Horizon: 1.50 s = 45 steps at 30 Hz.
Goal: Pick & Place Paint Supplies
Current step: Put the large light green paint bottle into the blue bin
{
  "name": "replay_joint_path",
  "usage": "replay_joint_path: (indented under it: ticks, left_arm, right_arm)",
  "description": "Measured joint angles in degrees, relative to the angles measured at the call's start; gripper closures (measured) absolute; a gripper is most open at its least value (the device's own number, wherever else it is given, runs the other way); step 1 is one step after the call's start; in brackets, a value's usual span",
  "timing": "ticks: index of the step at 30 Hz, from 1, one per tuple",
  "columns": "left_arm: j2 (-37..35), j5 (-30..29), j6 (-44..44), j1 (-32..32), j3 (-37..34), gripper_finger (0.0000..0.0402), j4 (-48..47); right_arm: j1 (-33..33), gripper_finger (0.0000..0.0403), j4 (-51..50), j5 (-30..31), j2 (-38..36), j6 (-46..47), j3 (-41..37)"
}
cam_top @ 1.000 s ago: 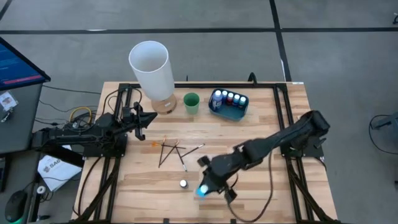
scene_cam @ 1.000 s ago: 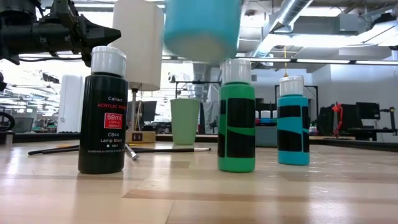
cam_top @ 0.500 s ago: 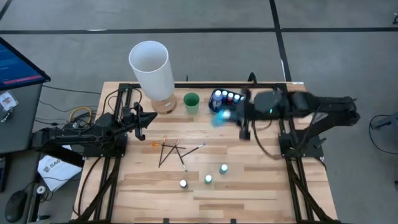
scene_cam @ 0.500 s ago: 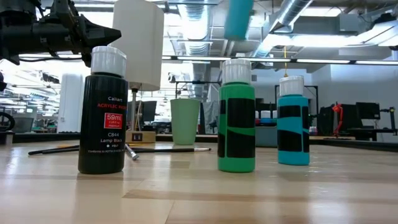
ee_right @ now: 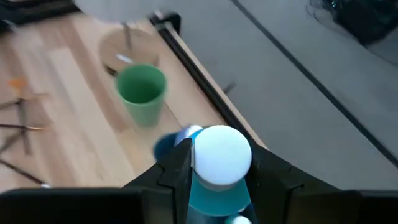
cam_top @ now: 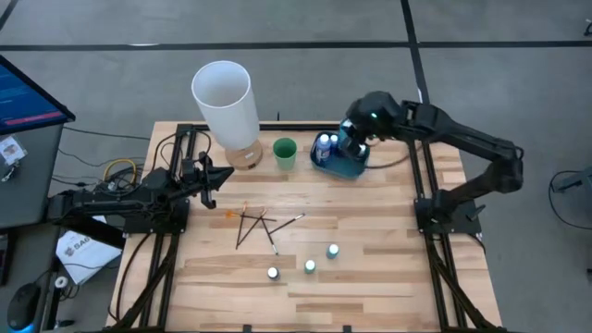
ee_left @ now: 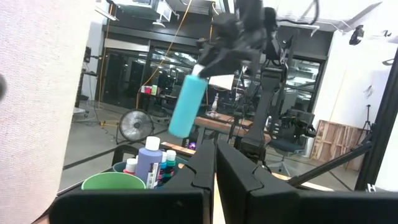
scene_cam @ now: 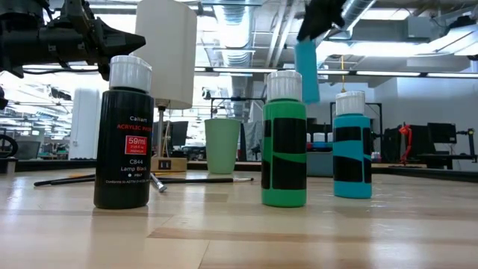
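Item: teal paint bottle, rigid plastic, light, smooth-sided, so I judge it slippery; right jaws clamp it just below the white cap. Blue tray sits directly beneath those jaws. Left jaws idle, nearly closed, holding nothing.

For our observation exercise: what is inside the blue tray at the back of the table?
The blue tray holds white-capped paint bottles standing upright. The right pincer, carrying a teal bottle, hovers above and hides the tray's other contents, so the count is unclear.

Green cup beside white lamp; blue tray nearby
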Motion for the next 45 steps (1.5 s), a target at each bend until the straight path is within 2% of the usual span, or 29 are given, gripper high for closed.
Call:
replay_joint_path:
  ticks: [4, 8, 15, 22, 31, 45]
  left_arm:
    - [0.0, 0.0, 0.0, -0.01, 0.0, 0.0399, 0.0]
    - [0.0, 0.0, 0.01, 0.0, 0.0, 0.0399, 0.0]
    - [-0.02, 0.0, 0.01, 0.0, 0.0, 0.0399, 0.0]
    - [0.01, 0.0, 0.01, 0.0, 0.0, 0.0399, 0.0]
    - [-0.01, 0.0, 0.01, -0.02, 0.0, 0.0399, 0.0]
    - [-0.02, 0.0, 0.01, 0.0, 0.0, 0.0399, 0.0]
  right_arm:
    - [-4.38, 0.0283, 3.01, -5.05, 1.85, -0.53, -4.64]
    - [-6.84, 0.0283, 10.41, -9.82, 0.05, -0.55, -13.07]
    - [-8.95, 0.0283, 24.37, -13.82, -5.17, -0.55, -27.6]
    - [-11.16, 0.0283, 34.83, -14.74, -5.53, -1.01, -36.48]
    - [-14.19, 0.0282, 40.56, -18.98, -5.26, -1.17, -39.45]
    - [-14.22, 0.0282, 47.33, -20.25, 3.07, -2.28, -39.19]
